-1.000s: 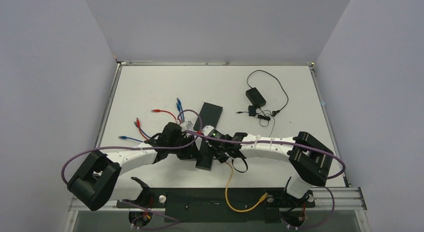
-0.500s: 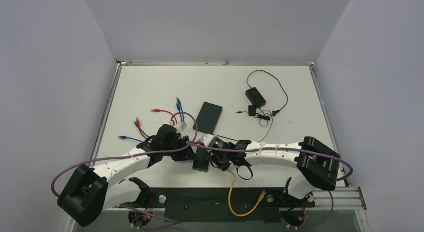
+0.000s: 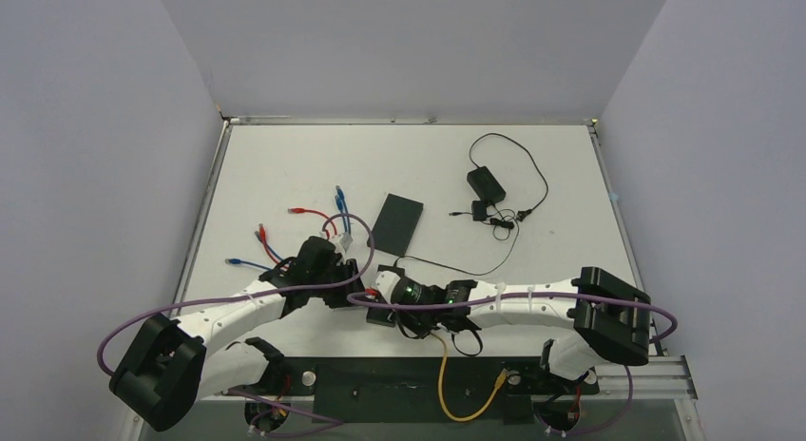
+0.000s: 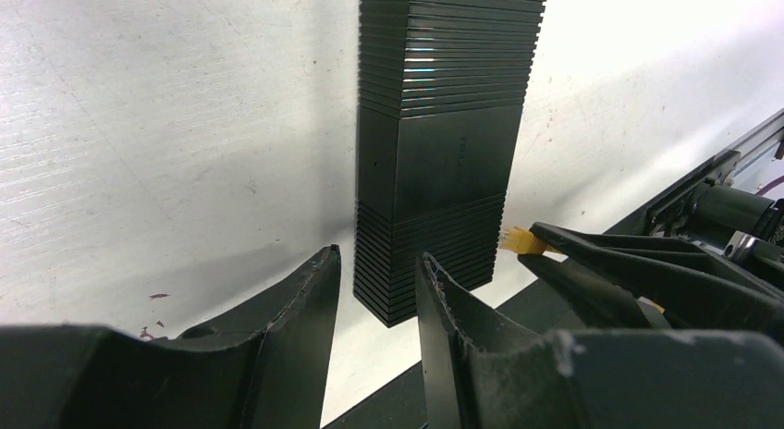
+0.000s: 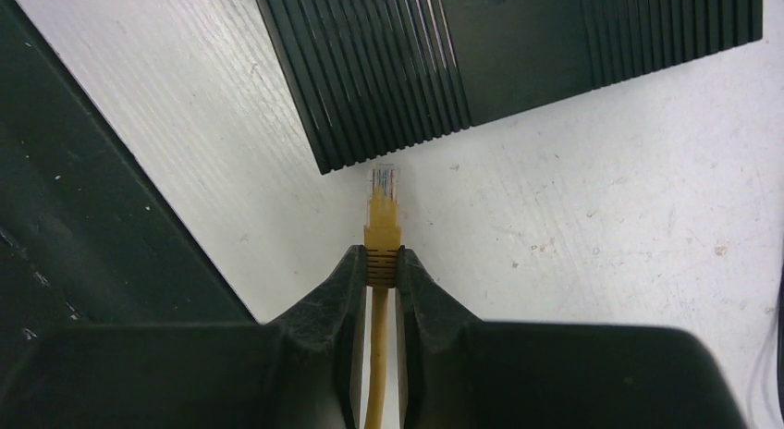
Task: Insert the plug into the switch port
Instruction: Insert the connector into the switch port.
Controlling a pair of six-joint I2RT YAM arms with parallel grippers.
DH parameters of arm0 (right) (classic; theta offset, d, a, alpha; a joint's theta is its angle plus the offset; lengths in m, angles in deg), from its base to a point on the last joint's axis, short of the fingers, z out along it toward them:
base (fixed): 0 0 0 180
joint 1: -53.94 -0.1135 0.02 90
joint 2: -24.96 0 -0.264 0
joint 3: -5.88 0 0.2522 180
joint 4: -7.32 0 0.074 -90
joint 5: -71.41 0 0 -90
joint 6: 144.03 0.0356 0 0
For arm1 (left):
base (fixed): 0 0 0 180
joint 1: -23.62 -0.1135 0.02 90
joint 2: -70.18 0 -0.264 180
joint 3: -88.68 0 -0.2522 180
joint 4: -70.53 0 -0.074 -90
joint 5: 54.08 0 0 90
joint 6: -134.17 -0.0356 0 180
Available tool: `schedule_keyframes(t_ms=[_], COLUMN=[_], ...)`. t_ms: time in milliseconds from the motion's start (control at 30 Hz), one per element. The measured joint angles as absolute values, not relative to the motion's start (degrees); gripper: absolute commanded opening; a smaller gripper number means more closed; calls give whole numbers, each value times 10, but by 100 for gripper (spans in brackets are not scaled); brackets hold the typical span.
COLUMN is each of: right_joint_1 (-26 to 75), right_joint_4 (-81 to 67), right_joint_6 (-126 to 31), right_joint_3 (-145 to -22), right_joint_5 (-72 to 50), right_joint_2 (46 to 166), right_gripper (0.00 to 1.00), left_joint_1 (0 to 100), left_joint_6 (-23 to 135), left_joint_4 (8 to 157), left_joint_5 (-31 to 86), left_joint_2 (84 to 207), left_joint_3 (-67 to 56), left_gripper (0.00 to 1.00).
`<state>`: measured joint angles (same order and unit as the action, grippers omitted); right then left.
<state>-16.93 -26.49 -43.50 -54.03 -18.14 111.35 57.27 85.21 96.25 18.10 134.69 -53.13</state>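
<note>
Two arms reach inward from the near edge of one white table point(image 3: 285, 165), each trailing one purple cable. One yellow Ethernet cable point(image 3: 440, 365) rises from the near rail to the right gripper point(image 5: 381, 261), whose two fingers are pressed onto the yellow boot just behind the single plug point(image 5: 383, 181). The plug's clear tip points at the near end of the one black ribbed switch point(image 5: 518, 50) and stands just short of it, close to a corner, not in any port; no port face shows in any view. The left gripper point(image 4: 376, 263) has its two fingers spread and grips nothing, with the switch's near end seen in the gap between them; whether they touch it I cannot tell. In the left wrist view the plug shows just beside the switch's right side. Beyond the left arm lies a tangle of red and blue patch leads point(image 3: 299, 213), with at least two red and two blue ends visible. Farthest, on the right, sits one black power adapter point(image 3: 485, 182) with a thin black cord looped round it
</note>
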Motion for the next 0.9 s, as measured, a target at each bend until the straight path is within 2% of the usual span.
schedule_keyframes(t_ms=[900], right_joint_1=[-184], right_joint_4=[-197], right_joint_6=[-472], right_joint_3=[-527], right_joint_5=[-192], right_joint_2=[1123], right_gripper=[0], left_joint_1=[572], left_joint_6=[840], left_joint_4=[964], left_joint_5=[153], left_joint_2=[1366], left_joint_3=[-523], left_gripper=[33])
